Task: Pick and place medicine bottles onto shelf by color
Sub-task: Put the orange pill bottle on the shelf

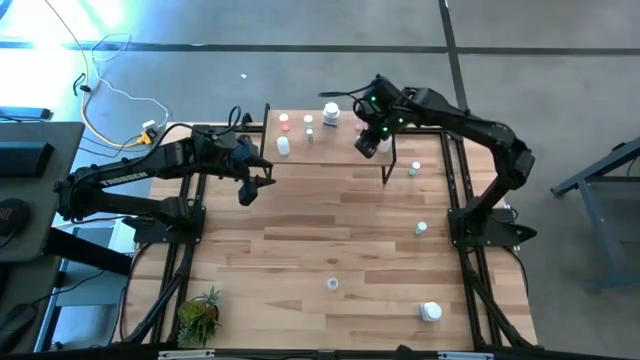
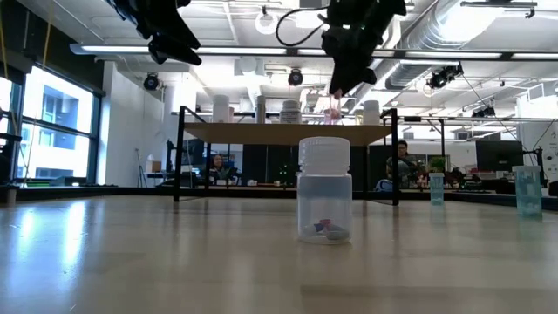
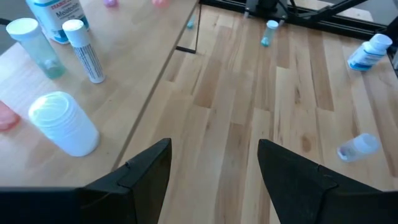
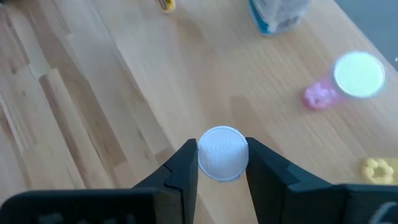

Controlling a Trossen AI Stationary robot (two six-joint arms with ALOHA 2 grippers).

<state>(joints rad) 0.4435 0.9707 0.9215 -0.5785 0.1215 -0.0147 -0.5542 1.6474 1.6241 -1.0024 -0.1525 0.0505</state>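
right pincer [image 4: 222, 163]: I see it clamped on a white-capped bottle [image 4: 222, 152], fingers touching the cap on both sides; it hangs over the right end of the shelf [image 1: 340, 150]
held bottle: off the board, above the light wood, cap facing the wrist camera
near it on the shelf: another white-capped bottle with pink in it, a yellow piece [image 4: 380, 169], a blue-labelled bottle [image 4: 278, 14]
left pincer [image 3: 214, 163]: I read its fingers as spread, nothing between them; it waits above the tabletop [image 1: 340, 230] just off the shelf's left end
left end of shelf: squat white bottle [image 3: 64, 123], slim labelled tube [image 3: 83, 51], clear greenish bottle with white cap [image 3: 34, 47]
still on the tabletop: clear bottle with white cap [image 2: 324, 189] in the near middle, a larger white bottle standing upright at the near right, two small ones along the right side [image 1: 421, 229] [image 1: 414, 170]
plant [image 1: 199, 314]: near-left corner of the tabletop
background: people seated behind the shelf in the low view
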